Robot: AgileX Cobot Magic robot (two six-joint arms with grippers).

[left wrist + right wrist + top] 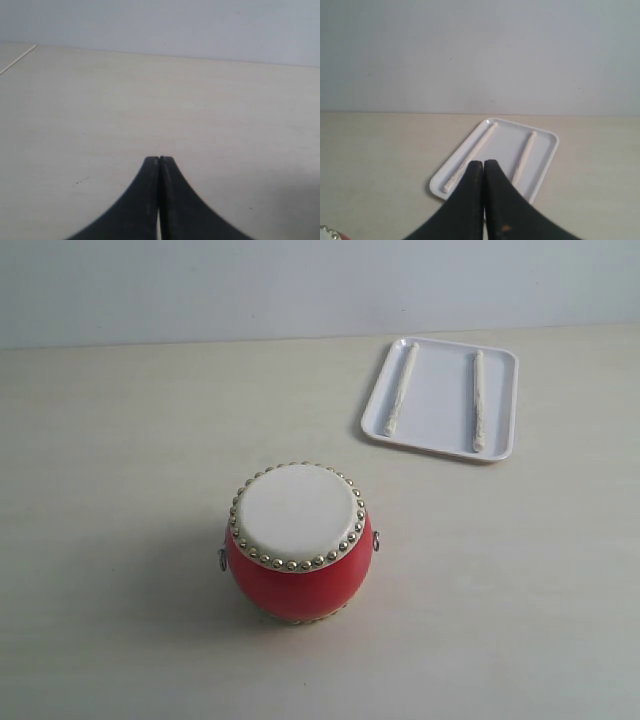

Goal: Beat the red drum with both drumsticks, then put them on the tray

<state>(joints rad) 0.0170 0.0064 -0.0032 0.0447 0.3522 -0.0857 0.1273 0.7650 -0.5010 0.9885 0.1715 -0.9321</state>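
The red drum [298, 540] stands upright in the middle of the table, its cream head facing up; a sliver of it shows in the right wrist view [331, 233]. Two pale drumsticks [401, 388] [478, 400] lie side by side on the white tray [441, 440] at the back right. The right wrist view shows the same tray [542, 172] with both sticks [474, 155] [524, 154] beyond my right gripper [483, 162], which is shut and empty. My left gripper [159, 158] is shut on nothing over bare table. Neither gripper appears in the exterior view.
The tabletop [120, 440] is pale wood grain and ends at a light grey wall [200, 280] behind. A thin table edge line [17, 60] shows in the left wrist view.
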